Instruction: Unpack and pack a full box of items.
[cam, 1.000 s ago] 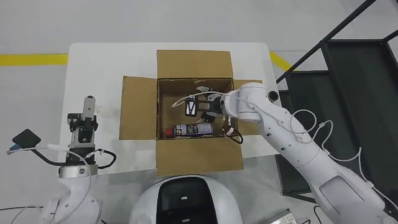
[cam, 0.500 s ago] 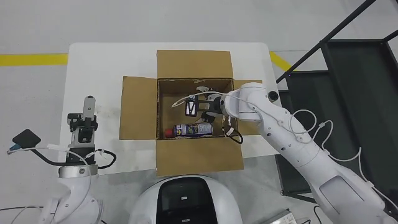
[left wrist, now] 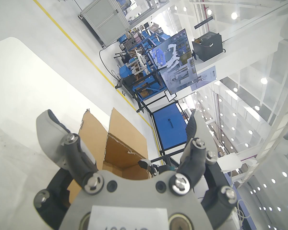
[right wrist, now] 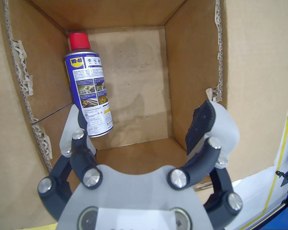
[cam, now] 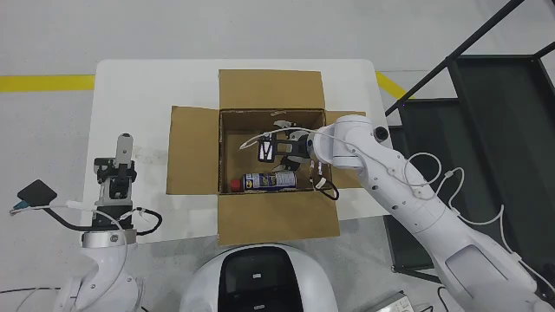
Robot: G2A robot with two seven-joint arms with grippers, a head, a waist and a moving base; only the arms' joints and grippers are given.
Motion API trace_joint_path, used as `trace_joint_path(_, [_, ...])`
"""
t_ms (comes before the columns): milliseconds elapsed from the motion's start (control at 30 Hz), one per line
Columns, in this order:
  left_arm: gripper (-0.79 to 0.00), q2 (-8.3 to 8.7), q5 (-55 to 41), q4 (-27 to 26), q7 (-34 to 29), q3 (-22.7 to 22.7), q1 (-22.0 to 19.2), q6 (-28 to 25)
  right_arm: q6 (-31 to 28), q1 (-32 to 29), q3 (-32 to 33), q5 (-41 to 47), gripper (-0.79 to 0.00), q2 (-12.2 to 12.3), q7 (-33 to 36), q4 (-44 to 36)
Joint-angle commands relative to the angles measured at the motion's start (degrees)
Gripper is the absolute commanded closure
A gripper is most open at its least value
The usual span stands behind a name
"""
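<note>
An open cardboard box [cam: 269, 88] stands in the middle of the white table [cam: 147, 95], flaps spread out. A blue spray can with a red cap [cam: 269, 179] lies on the box floor along the near wall; in the right wrist view the spray can [right wrist: 90, 89] rests against one side wall of the box [right wrist: 194, 37]. My right gripper [cam: 270, 148] hangs open inside the box above the can, with nothing between its fingers [right wrist: 139, 113]. My left gripper [cam: 115, 171] stands open and empty over the table's left side, away from the box [left wrist: 124, 142].
A dark metal stair frame [cam: 486, 78] stands just past the table's right edge. White table surface [left wrist: 26, 84] lies bare to the left of the box and behind it. A yellow floor line [cam: 43, 82] runs beyond the table.
</note>
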Motion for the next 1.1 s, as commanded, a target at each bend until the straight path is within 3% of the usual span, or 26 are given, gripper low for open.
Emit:
trace_joint_path(0, [-0.785,0.00,0.0,0.0,0.0,0.0,0.0,0.0,0.0,-0.1,0.1,0.0,-0.785,0.0,0.0,0.0])
trace_joint_path(100, [-0.785,-0.02,-0.1,1.0,-0.5,-0.1,-0.8,0.0,0.0,-0.1,0.1,0.0,-0.785,0.0,0.0,0.0])
trace_joint_path(300, [-0.785,-0.15,-5.7,6.5,-2.5,-3.2,-7.0,-2.4,0.0,-0.1,0.1,0.0,-0.785,0.0,0.0,0.0])
trace_joint_path(500, [-0.785,0.34,-11.7,11.5,-10.8,-8.9,-11.7,-6.8,0.0,-0.1,0.1,0.0,-0.785,0.0,0.0,0.0])
trace_joint_path(700, [-0.785,1.13,-13.3,14.6,-19.2,-14.6,-16.5,-5.5,0.0,-0.1,0.1,0.0,-0.785,0.0,0.0,0.0])
trace_joint_path(900, [-0.785,1.47,-13.3,17.1,-22.9,-15.0,-21.2,-4.4,0.0,-0.1,0.1,0.0,-0.785,0.0,0.0,0.0])
trace_joint_path(1067, [-0.785,1.47,-13.3,17.1,-22.9,-15.0,-21.2,-4.4,0.0,-0.1,0.1,0.0,-0.785,0.0,0.0,0.0])
